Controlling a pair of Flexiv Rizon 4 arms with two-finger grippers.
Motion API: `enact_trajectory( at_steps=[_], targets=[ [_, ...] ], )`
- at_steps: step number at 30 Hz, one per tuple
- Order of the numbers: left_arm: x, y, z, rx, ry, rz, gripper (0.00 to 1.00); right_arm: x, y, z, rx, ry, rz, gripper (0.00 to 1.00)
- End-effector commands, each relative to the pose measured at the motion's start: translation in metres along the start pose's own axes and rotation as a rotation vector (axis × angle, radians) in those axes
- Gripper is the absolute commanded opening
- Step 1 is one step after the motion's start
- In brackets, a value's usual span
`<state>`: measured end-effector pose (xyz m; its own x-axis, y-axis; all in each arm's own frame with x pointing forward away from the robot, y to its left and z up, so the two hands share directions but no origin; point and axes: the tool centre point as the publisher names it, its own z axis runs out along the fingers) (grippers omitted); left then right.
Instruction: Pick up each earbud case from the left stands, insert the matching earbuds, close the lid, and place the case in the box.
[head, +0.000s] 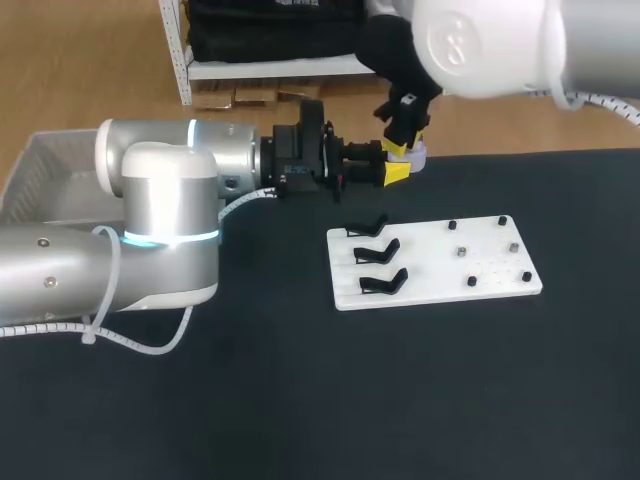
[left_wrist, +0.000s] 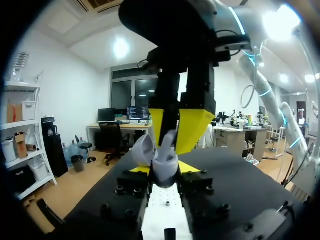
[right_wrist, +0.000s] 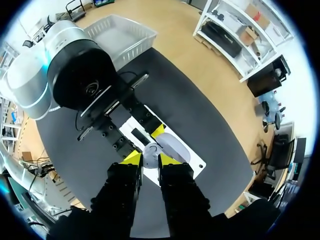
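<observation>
Left gripper (head: 396, 172), level across the upper middle of the frame, was clamped on the open lavender earbud case (head: 417, 156). Just beyond, right gripper (head: 402, 148) hung from the upper right, its fingers pinching a pale earbud (left_wrist: 168, 142) over the case.

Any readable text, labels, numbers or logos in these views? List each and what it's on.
No text is legible in any view.
On the right arm's white housing: one embossed mark, too blurred to read.
On the earbud case: no print visible.
On the white board: no print visible.
</observation>
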<state>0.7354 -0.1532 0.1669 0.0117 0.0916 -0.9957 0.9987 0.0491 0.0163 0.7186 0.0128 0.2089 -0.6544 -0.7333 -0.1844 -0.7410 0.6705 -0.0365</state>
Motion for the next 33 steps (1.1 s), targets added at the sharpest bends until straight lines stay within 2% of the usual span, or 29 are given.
enact_trajectory(
  at_steps=[1, 3, 10, 33],
  targets=[
    [-0.002, 0.0, 0.001, 0.001, -0.002, 0.001, 0.0, -0.001, 0.002, 0.002, 0.006, 0.004, 0.002, 0.01],
    [-0.002, 0.0, 0.001, 0.001, -0.002, 0.001, 0.0, -0.001, 0.002, 0.002, 0.008, 0.006, 0.004, 0.17],
    [-0.002, 0.0, 0.001, 0.001, -0.002, 0.001, 0.0, 0.001, 0.001, 0.001, 0.014, 0.005, 0.011, 0.31],
    [-0.002, 0.0, 0.001, 0.001, -0.002, 0.001, 0.0, 0.003, -0.003, -0.008, 0.022, -0.009, 0.033, 0.32]
  ],
)
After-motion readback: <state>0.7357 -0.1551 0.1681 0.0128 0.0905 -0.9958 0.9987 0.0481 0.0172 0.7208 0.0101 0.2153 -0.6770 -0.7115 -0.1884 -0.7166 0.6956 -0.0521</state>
